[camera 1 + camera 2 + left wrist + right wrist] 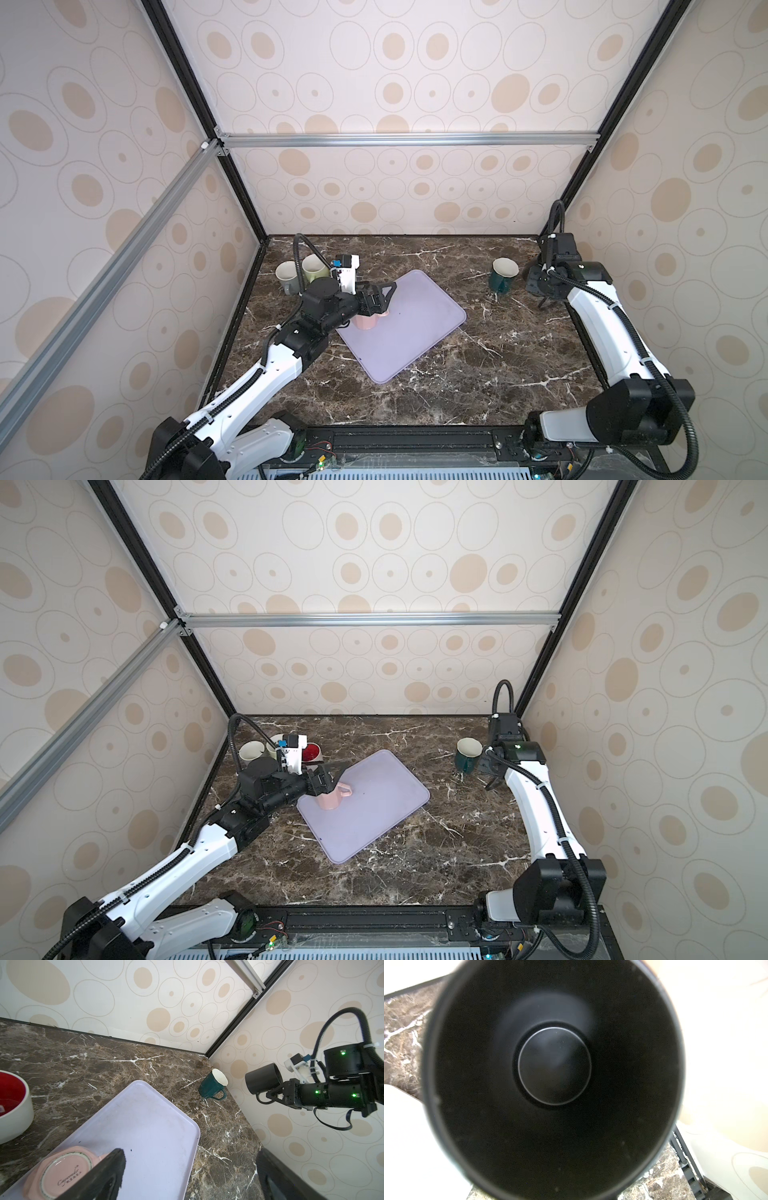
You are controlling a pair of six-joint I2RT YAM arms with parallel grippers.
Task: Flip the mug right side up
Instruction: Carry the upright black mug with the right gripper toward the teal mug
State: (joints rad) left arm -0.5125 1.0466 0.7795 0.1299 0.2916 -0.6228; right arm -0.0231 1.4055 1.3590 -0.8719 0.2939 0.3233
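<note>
Top views, left to right: left gripper [331, 782], jaws spread wide, over a pink mug [328, 801] base-up at the tray's [374, 816] left corner; green mug [467, 756] right of tray; farther right, right gripper [273, 1095] pinching a black mug's [262, 1080] handle.
</note>
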